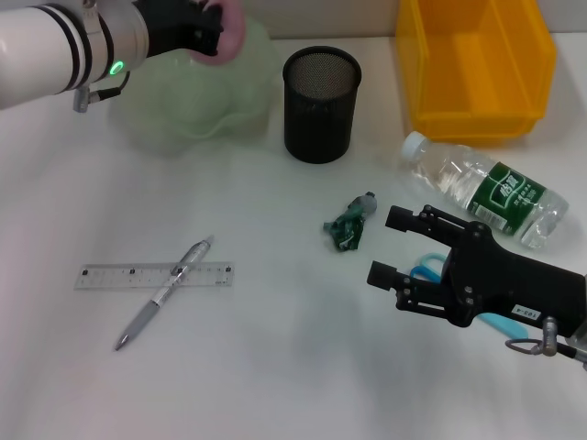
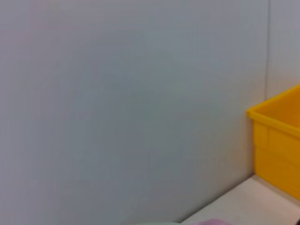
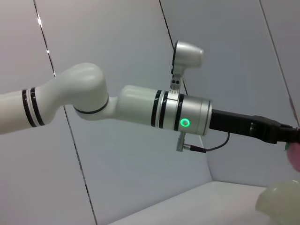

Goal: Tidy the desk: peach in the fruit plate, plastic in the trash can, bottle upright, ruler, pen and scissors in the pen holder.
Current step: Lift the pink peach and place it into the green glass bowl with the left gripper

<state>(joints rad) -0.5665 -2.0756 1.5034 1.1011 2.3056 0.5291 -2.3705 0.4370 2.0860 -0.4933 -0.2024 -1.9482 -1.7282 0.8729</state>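
My left gripper (image 1: 204,27) is shut on the pink peach (image 1: 227,29) and holds it over the pale green fruit plate (image 1: 197,96) at the back left. The right wrist view shows the peach (image 3: 295,154) just above the plate (image 3: 281,201). My right gripper (image 1: 393,247) is open and empty, low over the blue scissors (image 1: 426,270). The plastic bottle (image 1: 486,188) lies on its side. Crumpled green plastic (image 1: 348,225) lies mid-table. The clear ruler (image 1: 154,275) and grey pen (image 1: 165,291) lie crossed at the front left. The black mesh pen holder (image 1: 321,101) stands upright.
A yellow bin (image 1: 477,64) stands at the back right; it also shows in the left wrist view (image 2: 281,145). A grey wall backs the table. The white table (image 1: 275,367) is bare in the front middle.
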